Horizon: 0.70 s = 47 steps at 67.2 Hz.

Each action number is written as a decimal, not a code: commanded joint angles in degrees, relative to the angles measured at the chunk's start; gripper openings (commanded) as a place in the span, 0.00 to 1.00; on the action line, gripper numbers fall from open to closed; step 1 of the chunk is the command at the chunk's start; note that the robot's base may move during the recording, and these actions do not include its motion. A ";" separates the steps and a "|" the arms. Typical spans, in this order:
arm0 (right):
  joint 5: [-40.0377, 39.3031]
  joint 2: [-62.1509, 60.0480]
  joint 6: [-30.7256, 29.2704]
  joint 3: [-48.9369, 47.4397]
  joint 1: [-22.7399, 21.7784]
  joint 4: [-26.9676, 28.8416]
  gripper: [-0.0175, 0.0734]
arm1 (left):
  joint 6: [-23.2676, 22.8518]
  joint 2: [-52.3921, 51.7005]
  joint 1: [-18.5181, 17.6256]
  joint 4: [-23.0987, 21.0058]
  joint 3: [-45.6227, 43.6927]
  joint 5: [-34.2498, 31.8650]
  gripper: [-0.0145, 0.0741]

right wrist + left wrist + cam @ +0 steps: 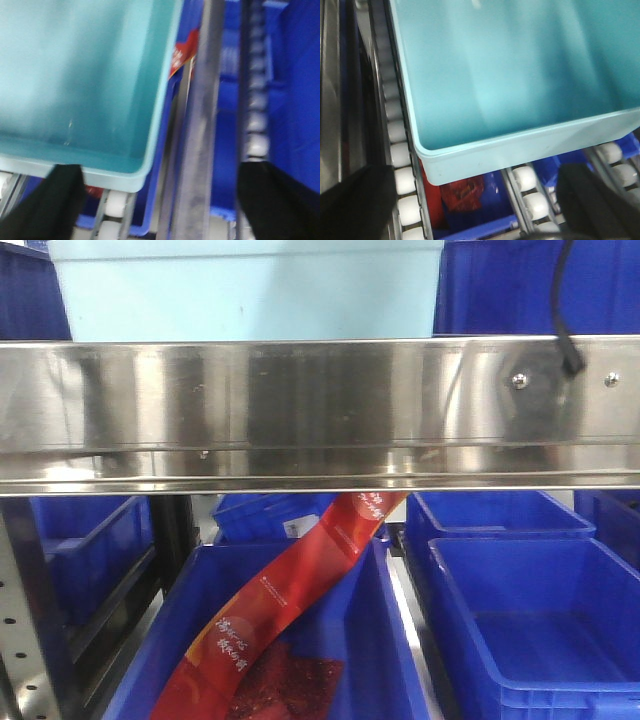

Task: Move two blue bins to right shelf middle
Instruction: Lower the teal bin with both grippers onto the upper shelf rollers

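A light blue bin [245,290] stands on the upper roller shelf, with a dark blue bin [500,290] beside it on the right. In the left wrist view the light blue bin [510,75] fills the top, its near rim just ahead of my left gripper [477,202]. That gripper is open, with nothing between its black fingers [355,205]. In the right wrist view, the same bin's right corner [75,75] lies beyond my open right gripper [160,202]. Its left finger [50,205] overlaps the bin's near rim. Neither gripper shows in the front view.
A wide steel shelf beam [320,410] crosses the front view. Below it stand dark blue bins [540,620], one holding red packaging [290,590]. White rollers [402,180] and steel rails [200,150] run under the bin. A black cable [565,310] hangs at the upper right.
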 commanded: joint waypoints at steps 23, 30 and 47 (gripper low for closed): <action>-0.66 -7.16 -1.65 0.49 -3.06 -3.44 0.02 | 0.16 -9.09 -0.23 4.53 3.84 -1.36 0.04; -0.66 -9.14 -1.90 4.03 -4.62 -3.44 0.02 | -0.58 -12.24 -0.12 4.92 10.63 -5.52 0.04; -8.43 -20.35 -1.90 27.05 -5.60 -3.44 0.02 | -3.07 -24.88 -0.12 5.33 30.74 -20.36 0.04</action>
